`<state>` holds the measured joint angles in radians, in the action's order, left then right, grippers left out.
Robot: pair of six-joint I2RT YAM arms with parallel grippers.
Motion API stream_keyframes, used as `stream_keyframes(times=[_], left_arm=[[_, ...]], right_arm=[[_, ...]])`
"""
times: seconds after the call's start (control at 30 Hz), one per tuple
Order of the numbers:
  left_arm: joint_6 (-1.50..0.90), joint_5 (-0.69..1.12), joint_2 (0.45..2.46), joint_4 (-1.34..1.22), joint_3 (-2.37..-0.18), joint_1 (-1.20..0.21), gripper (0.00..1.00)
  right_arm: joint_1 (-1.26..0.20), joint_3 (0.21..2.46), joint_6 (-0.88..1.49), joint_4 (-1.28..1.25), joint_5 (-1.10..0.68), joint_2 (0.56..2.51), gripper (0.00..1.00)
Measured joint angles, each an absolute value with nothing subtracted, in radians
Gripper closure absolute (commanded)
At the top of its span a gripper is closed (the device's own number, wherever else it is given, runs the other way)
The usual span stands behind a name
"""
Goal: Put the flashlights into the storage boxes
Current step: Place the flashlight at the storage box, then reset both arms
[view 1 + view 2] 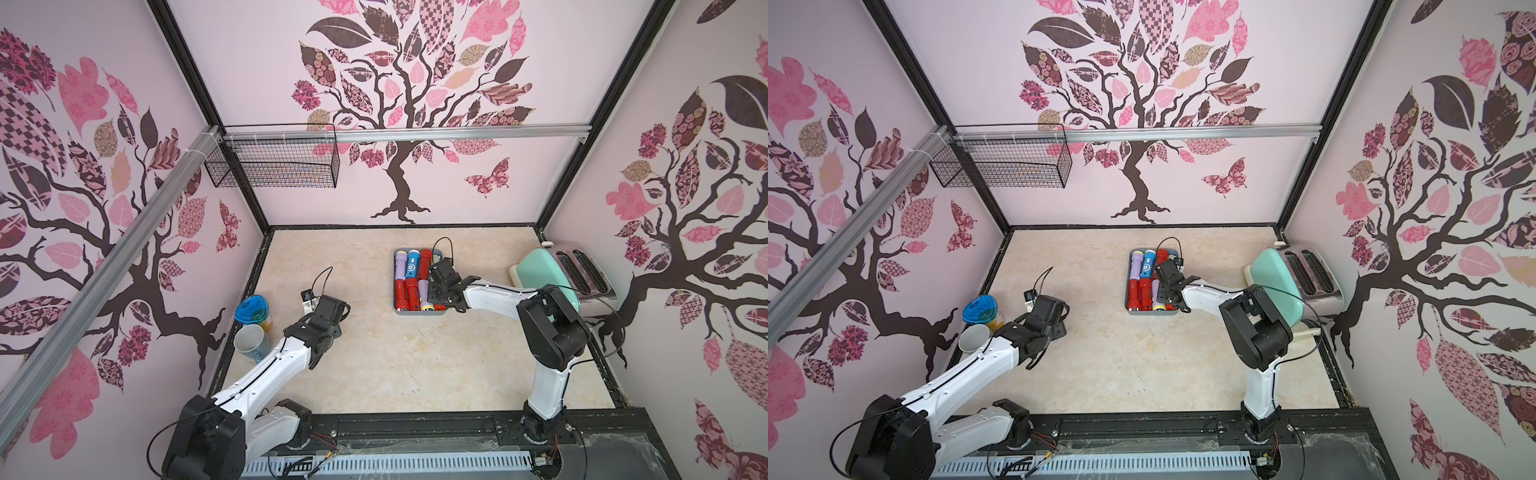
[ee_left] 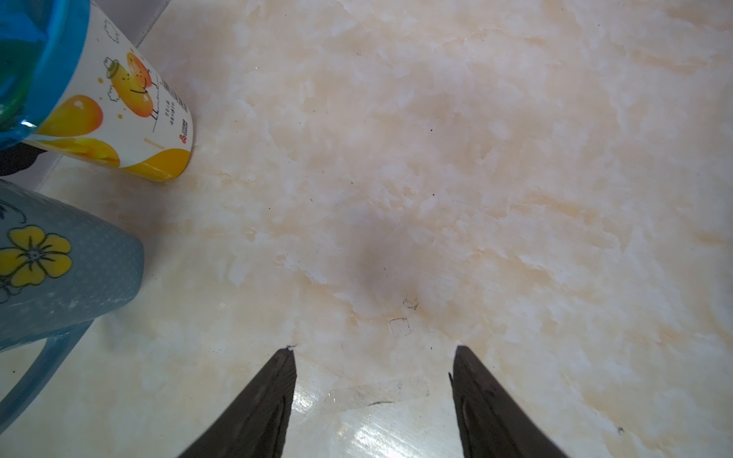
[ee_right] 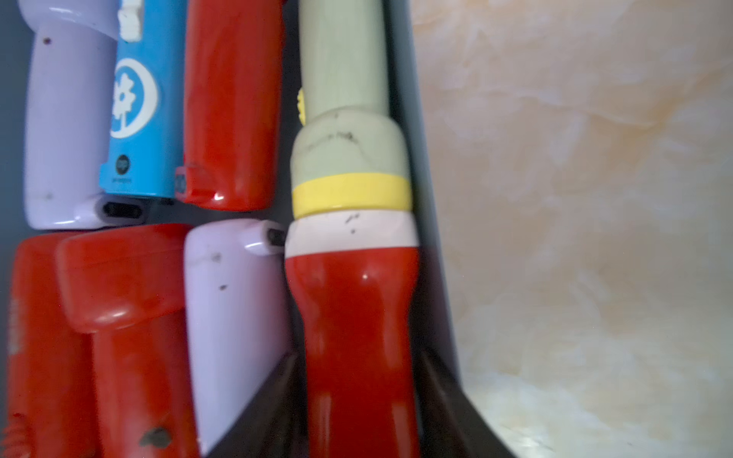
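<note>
Eight flashlights lie in the grey-blue tray (image 1: 419, 312), two rows of four, and none shows on the table (image 2: 515, 158), so I judge the job to be at its last release. The red flashlight (image 3: 353, 301) lies along the tray's wall, its head butted against the head of the pale green flashlight (image 3: 345, 79), with a lilac flashlight (image 3: 234, 309) just beside its other flank. My right gripper (image 3: 359, 355) straddles its barrel, one finger by the lilac one and the other down between barrel and wall. Whether the jaws pinch it or stand just clear I cannot tell. To do this well I should spread only a little, since the wall leaves scant room, then rise straight up, dragging nothing. My left gripper (image 2: 375, 349) hangs spread and empty over bare table near a flowered mug (image 2: 59, 277).
</note>
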<state>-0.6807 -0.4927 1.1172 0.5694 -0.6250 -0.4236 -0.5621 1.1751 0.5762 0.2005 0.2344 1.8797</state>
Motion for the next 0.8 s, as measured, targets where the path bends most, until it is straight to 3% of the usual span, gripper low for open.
stream_keyframes(times=[0.3,0.6,0.63,0.7,0.8], left_arm=[[-0.680,-0.493,1.123,0.569,-0.625,-0.424,0.33],[-0.680,-0.492,1.128,0.568,-0.625,-0.424,0.32],[-0.680,-0.492,1.129,0.568,-0.625,-0.424,0.30],[-0.680,-0.492,1.129,0.568,-0.625,-0.424,0.26],[-0.683,-0.483,1.128,0.558,-0.621,-0.424,0.05]], right_arm=[[-0.563,1.220,0.572,0.269,0.205,1.846,0.27],[-0.561,1.209,0.518,0.281,0.208,1.653,0.21],[-0.561,1.208,0.513,0.279,0.202,1.647,0.19],[-0.561,1.202,0.494,0.276,0.200,1.645,0.01],[-0.562,1.155,0.444,0.273,0.264,1.623,0.01]])
